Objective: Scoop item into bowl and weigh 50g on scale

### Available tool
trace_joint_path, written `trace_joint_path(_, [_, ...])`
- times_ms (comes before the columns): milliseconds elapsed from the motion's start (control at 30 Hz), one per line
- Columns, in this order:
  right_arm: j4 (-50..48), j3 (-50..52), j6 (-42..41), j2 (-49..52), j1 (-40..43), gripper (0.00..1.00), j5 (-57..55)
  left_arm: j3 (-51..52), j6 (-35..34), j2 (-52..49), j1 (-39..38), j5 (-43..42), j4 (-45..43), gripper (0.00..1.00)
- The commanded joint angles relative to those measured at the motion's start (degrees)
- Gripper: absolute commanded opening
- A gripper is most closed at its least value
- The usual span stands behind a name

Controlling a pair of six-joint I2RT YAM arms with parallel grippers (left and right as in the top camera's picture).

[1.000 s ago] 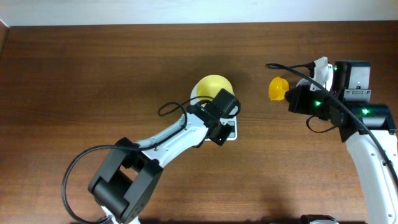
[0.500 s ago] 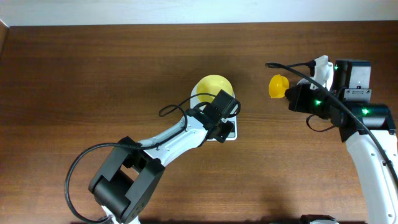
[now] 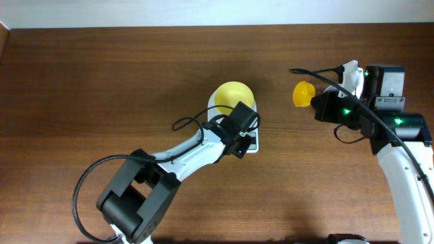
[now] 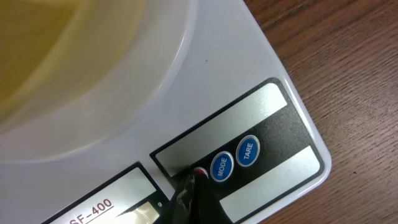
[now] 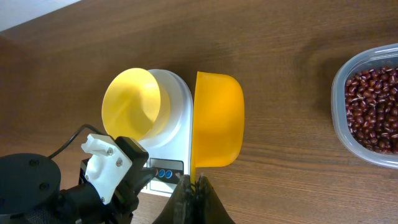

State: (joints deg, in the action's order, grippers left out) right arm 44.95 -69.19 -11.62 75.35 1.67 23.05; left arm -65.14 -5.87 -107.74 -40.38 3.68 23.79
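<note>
The left hand (image 4: pixel 189 184), fingers pinched fully together and holding nothing, is resting its tip on the small red button (image 4: pixel 201 172) at the front of the small white flat kitchen scale (image 4: pixel 249 56), just beside the blue MODE button (image 4: pixel 221 167). The small round pale yellow plastic bowl (image 3: pixel 232 95) is sitting empty on the scale's platform. The right hand (image 5: pixel 194 186) is clamping the handle of the smaller yellow plastic scoop (image 5: pixel 217 118), which is hanging empty above the brown wooden counter (image 3: pixel 102 74), its long axis running straight out ahead of the fingers. The coming move is turning on this: in the right wrist view the bowl is lying to one side of the scoop, and the small dark red-brown beans (image 5: pixel 373 102), heaped in a clear rectangular plastic tub (image 5: pixel 336 102), are lying well apart on the other side (the tub is not showing from overhead). The right arm is the nearer one, so the scoop is probably needing to swing away from the bowl first
</note>
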Motion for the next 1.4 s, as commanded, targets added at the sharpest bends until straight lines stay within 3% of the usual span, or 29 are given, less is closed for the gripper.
trace_joint_path(0, [-0.20, -0.24, 0.48, -0.04, -0.15, 0.04, 0.33, 2.34, -0.92, -1.22, 0.15, 0.63, -1.11, 0.00])
trace_joint_path(267, [-0.20, -0.26, 0.48, -0.04, -0.15, 0.04, 0.35, 1.88, -0.94, 0.57, 0.13, 0.61, 0.79, 0.00])
trace_joint_path(500, [-1.51, -0.26, 0.46, -0.04, -0.15, 0.04, 0.35, 0.57, 0.37, 23.43, 0.66, 0.70, 4.52, 0.00])
trace_joint_path(633, [-1.38, -0.24, 0.44, -0.04, -0.15, 0.04, 0.83, 0.57, 0.33, 32.17, 6.43, 0.70, 4.11, 0.01])
trace_joint_path(733, [0.04, -0.24, 0.46, -0.04, -0.15, 0.04, 0.76, 0.57, 0.35, 37.59, 16.85, -2.03, 6.12, 0.15])
trace_joint_path(800, [-0.07, -0.24, 0.48, -0.04, -0.15, 0.04, 0.72, 0.57, 0.35, 39.47, 20.94, -2.03, 7.48, 0.30])
trace_joint_path(867, [-0.90, -0.24, 0.50, 0.02, -0.15, 0.04, 0.28, 0.57, 0.37, 40.65, 24.11, -1.73, 7.85, 0.82])
trace_joint_path(900, [-1.33, -0.24, 0.50, 0.02, -0.15, 0.04, 0.28, 0.57, 0.35, 40.63, 25.07, -0.63, 7.69, 0.99])
trace_joint_path(1033, [-4.83, -0.24, 2.38, 0.48, -0.15, 0.04, 0.33, 0.59, 0.37, 40.50, 26.03, 4.42, 7.37, 0.99])
trace_joint_path(1067, [-8.63, -0.24, 2.36, 1.75, -0.15, 0.04, 0.57, 0.59, 0.37, 40.19, 26.03, 13.51, 3.23, 0.99])
trace_joint_path(1167, [-16.44, -0.24, 1.18, 5.38, -0.20, 0.04, 1.51, 0.59, 1.60, 40.02, 26.05, 20.33, -2.43, 0.99])
trace_joint_path(1267, [-21.59, -0.24, -2.38, 9.97, -0.20, 0.04, 3.39, 0.59, 14.75, 39.82, 26.03, 12.17, -4.96, 0.99])
trace_joint_path(1300, [-22.60, -0.24, -2.36, 11.61, -0.20, 0.04, 4.48, 0.59, 21.07, 39.85, 26.03, 5.55, -4.28, 0.99])
trace_joint_path(1367, [-23.17, -0.24, -2.36, 12.79, -0.20, 0.04, 6.36, 0.57, 25.83, 39.85, 26.03, -4.44, -2.12, 0.99])
